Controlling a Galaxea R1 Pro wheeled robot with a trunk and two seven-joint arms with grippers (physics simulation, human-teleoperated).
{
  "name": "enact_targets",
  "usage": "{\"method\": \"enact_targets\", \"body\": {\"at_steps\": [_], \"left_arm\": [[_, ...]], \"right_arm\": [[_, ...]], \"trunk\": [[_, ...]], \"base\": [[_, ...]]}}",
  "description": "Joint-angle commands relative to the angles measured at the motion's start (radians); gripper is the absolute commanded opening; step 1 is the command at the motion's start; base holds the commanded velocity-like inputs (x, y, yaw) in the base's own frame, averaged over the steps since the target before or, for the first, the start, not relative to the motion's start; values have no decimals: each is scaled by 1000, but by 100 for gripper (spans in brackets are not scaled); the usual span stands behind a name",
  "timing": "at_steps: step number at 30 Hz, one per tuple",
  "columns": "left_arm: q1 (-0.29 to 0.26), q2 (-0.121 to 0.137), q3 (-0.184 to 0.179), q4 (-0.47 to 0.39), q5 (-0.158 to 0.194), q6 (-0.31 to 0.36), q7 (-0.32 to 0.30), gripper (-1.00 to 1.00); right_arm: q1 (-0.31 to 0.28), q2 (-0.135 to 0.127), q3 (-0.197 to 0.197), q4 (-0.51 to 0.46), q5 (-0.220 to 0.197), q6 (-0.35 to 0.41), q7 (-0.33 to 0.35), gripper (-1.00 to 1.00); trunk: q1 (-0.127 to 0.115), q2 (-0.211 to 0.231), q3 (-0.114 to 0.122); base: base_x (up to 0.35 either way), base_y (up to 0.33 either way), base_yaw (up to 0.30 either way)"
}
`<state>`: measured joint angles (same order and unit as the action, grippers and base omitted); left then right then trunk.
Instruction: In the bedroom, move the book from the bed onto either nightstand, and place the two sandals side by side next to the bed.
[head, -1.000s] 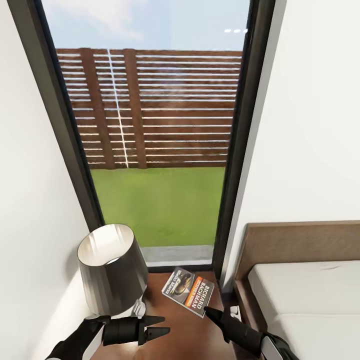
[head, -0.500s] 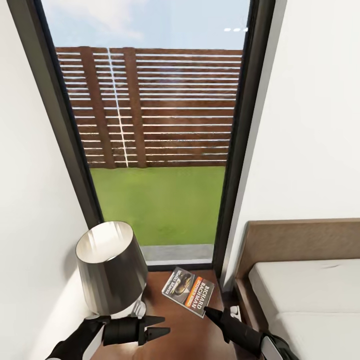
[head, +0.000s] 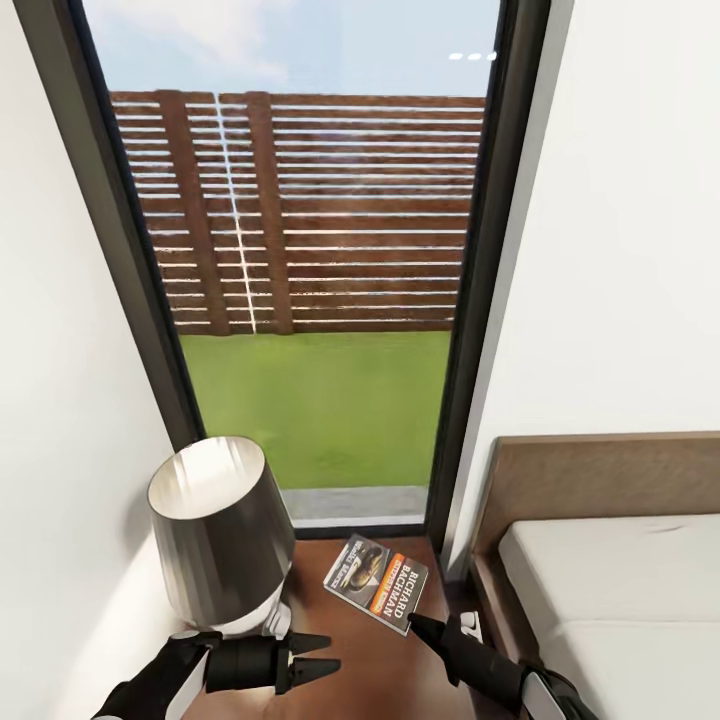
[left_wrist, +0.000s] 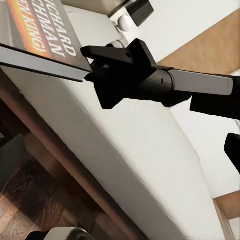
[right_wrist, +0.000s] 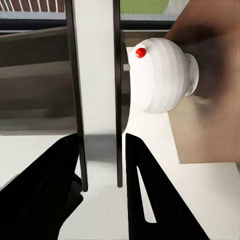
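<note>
While the right tool (head: 414, 626) pinches the book's (head: 378, 582) near corner, it hovers over the nightstand (head: 350, 690), left of the bed (head: 600, 590); left tool (head: 318, 653) released; sandals remain, we judge.

a table lamp with a glossy grey conical shade (head: 222, 525) and a white rounded ceramic base (right_wrist: 160, 75) stands just in front of the tall dark-framed glass window (head: 300, 250). through the window lie a green lawn (head: 320, 410) and, beyond it, a brown horizontal-slat wooden fence (head: 320, 215) under pale blue sky. plain white walls (head: 620, 250) flank the window on both sides.
</note>
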<state>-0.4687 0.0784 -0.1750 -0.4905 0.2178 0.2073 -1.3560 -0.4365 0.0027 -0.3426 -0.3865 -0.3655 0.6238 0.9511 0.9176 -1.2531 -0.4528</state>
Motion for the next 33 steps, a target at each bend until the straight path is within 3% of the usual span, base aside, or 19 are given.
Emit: {"method": "enact_targets", "body": {"at_steps": [1,33], "left_arm": [[-1,1,-7,0,9,11,-2,100],[-1,1,-7,0,9,9,-1,100]], "right_arm": [[0,0,-3,0,-4,7,0,-100],[0,0,-3,0,-4,7,0,-100]], "trunk": [[4,-8,-4],[127,-232,-105]], "base": [[0,0,0],[0,0,0]]}}
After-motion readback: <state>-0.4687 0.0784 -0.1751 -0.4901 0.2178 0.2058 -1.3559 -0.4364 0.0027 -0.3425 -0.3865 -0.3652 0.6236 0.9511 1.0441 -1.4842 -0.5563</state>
